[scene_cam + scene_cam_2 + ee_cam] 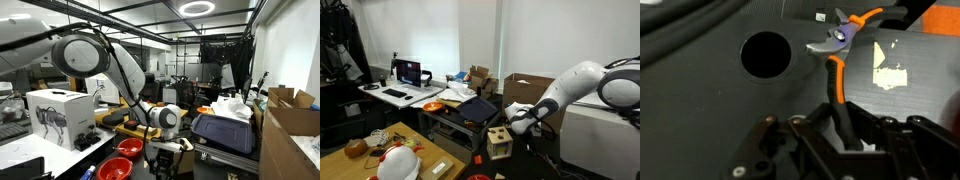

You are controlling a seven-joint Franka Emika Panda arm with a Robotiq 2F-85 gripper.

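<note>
Arm: white arm (588, 86), reaching in from the right in an exterior view and bent low.
Panel: dark panel (700, 110), filling the wrist view beneath the tool.
Box: wooden box (500, 142) with round holes, off to the side of the pincer (511, 122).
Pincer: clenched on the pliers (837, 78), gripping an orange handle at the near end.
Pliers: the grey head points far and hangs over the panel.
Hole: round hole (766, 54), left of the pliers' head.
Sticker: pale sticker (890, 73), right of the handle.
</note>
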